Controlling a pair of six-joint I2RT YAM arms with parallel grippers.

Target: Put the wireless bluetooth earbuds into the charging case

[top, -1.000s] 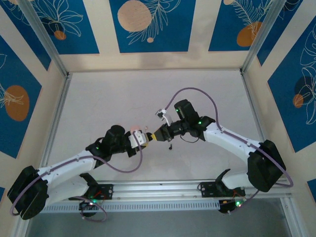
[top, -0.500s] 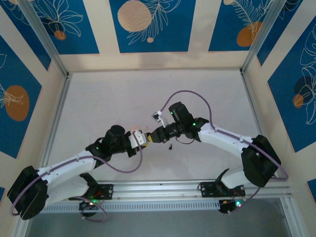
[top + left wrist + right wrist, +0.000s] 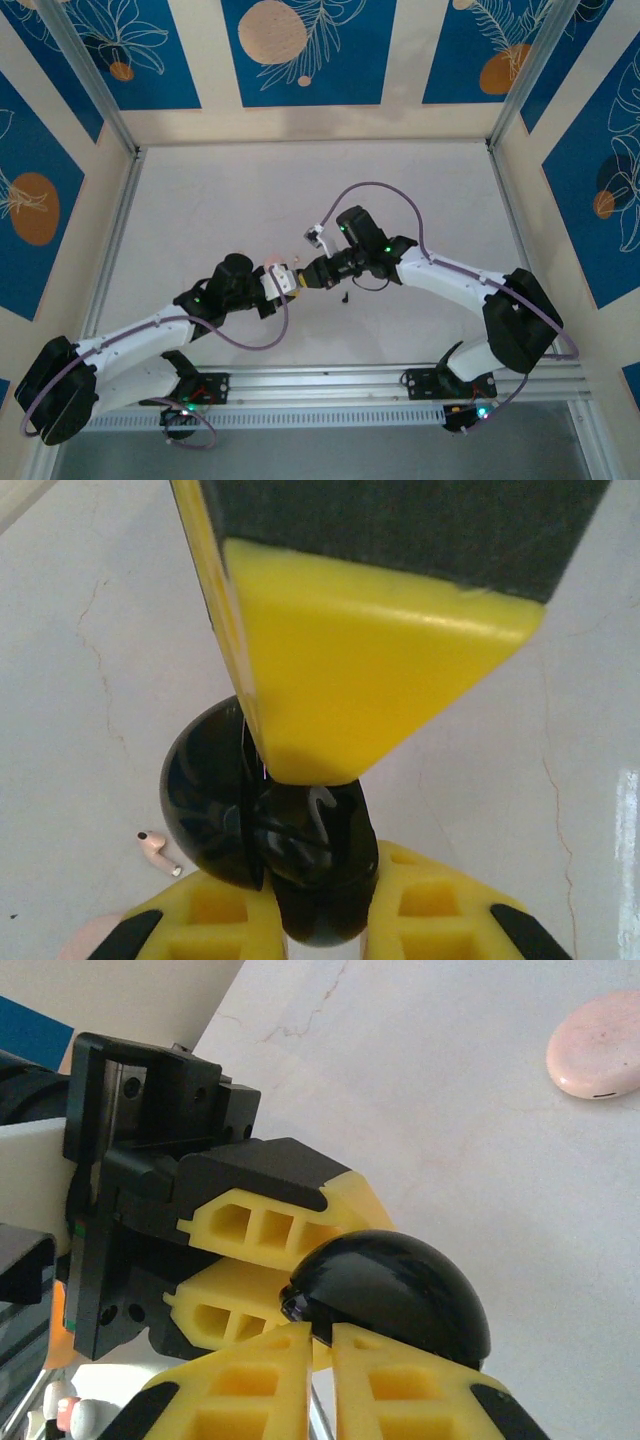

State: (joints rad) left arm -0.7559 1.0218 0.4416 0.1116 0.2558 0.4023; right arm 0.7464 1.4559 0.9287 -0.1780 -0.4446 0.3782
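The left pincer (image 3: 320,905) clamps the black charging case (image 3: 225,800); the right pincer (image 3: 305,755) touches it; a pale earbud (image 3: 155,847) lies on the table (image 3: 80,680).

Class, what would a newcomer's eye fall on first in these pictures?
Over the middle of the table, the left pincer is shut on and the right pincer touches one glossy black charging case. Next come a pink oval case lying flat on the table, and a tiny pale earbud on the table near the left pincer.
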